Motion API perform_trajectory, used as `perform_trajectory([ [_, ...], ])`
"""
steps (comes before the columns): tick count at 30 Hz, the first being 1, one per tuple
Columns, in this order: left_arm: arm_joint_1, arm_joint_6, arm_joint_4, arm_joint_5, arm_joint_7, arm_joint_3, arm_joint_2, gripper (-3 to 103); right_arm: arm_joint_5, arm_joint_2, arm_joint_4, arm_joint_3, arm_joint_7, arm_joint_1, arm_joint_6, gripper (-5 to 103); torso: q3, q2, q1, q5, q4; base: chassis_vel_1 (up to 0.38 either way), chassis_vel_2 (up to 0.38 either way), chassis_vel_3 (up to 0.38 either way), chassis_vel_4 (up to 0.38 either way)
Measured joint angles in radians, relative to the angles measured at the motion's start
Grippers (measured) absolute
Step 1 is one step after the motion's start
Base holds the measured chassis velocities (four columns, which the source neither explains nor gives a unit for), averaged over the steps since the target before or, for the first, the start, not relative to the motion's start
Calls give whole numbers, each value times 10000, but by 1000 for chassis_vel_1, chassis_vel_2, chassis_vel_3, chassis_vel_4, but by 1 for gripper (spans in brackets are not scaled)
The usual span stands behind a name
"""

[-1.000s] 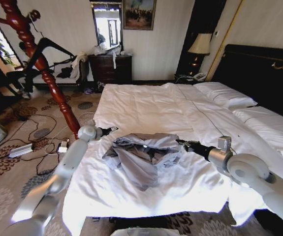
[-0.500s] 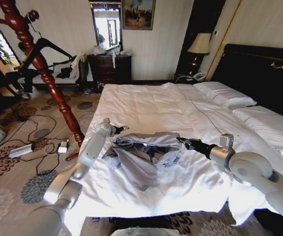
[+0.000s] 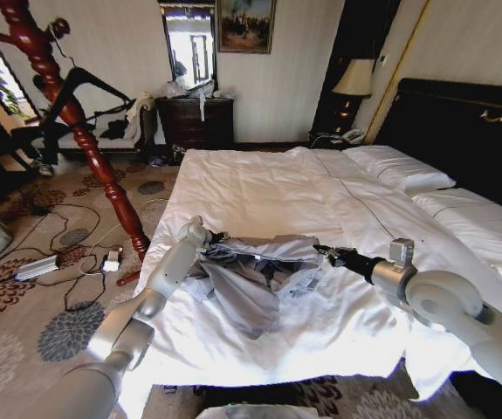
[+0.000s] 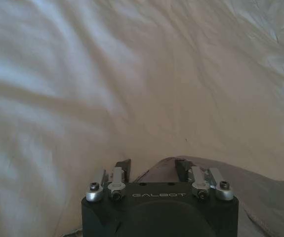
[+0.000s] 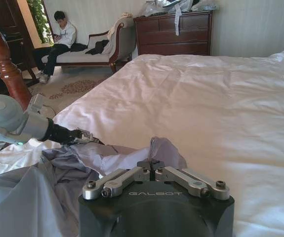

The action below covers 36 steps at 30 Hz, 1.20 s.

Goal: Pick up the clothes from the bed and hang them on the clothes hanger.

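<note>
The pale grey-lavender jacket point(image 3: 255, 275) lies crumpled on the white duvet of the bed point(image 3: 259, 183), near the foot edge, with both arms on it from either side. The left claw point(image 3: 216, 236) is at the jacket's upper left corner, right at the fabric's edge. In the left wrist view the left claw point(image 4: 152, 167) has its dark fingertips point(image 4: 123, 167) spread apart, and a fold of the jacket point(image 4: 260, 197) sits between them and runs off to one side. So it is open over the cloth, not clamped.

On the other side, the right claw point(image 3: 325, 253) meets the jacket's right edge. In the right wrist view the right claw point(image 5: 151, 165) has its silver linkages drawn together and its tips pinched tight on a raised peak of the jacket point(image 5: 107, 158). It is closed and gripping the fabric. The same view shows the left claw point(image 5: 85, 136) across the garment, at the far side of the pile.

Away from the bed, the black clothes hanger point(image 3: 93, 85) hangs on a turned red-brown wooden stand point(image 3: 76, 113) at the left, over the patterned carpet point(image 3: 24, 297). A dark dresser point(image 3: 196, 120) stands against the back wall, and the black headboard point(image 3: 469, 131) rises at the right behind the white pillows point(image 3: 399, 170).
</note>
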Motion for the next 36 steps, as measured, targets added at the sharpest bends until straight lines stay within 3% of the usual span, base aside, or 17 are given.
perform_trajectory([
  [4, 82, -1, -141, -26, 0, 23, 50, 41, 11, -3, -21, 0, 28, 6, 0, 0, 0, 0, 0, 1, -2, 0, 0, 0, 0],
  [5, 151, -3, -251, -34, 0, 53, 93, 30, 49, -4, -21, -1, 63, 9, -7, 0, 0, 0, 0, 0, -2, 0, 0, 0, 0],
  [7, 199, -3, -307, -35, -3, 62, 111, 30, 97, -3, -11, -1, 88, 9, -21, 0, 0, 0, 0, 0, -1, 0, 0, 0, 0],
  [9, 280, -4, -405, -34, -23, 62, 130, 19, 137, -3, 4, -1, 112, 11, -35, 0, 0, 0, 0, 0, 0, 0, 0, 0, 0],
  [10, 280, -4, -405, -34, -23, 62, 130, 19, 137, -3, 4, -1, 112, 11, -35, 0, 0, 0, 0, 0, 0, 0, 0, 0, 0],
  [14, 415, -6, -683, -64, -72, 139, 269, 2, 173, 0, 5, -1, 135, 25, -35, 0, 0, 0, 0, 0, -2, 0, 0, 0, 0],
  [26, 635, -8, -1717, -196, -327, 373, 1061, 0, 167, 130, 31, -60, 149, 93, -16, 0, 0, 0, 0, -1, 1, 0, 0, 0, 0],
  [36, 828, -62, -3915, -216, -560, 518, 2469, 0, 38, 540, -29, -379, 299, 644, 158, 0, 0, 0, 0, -1, 4, 0, 0, 0, 0],
])
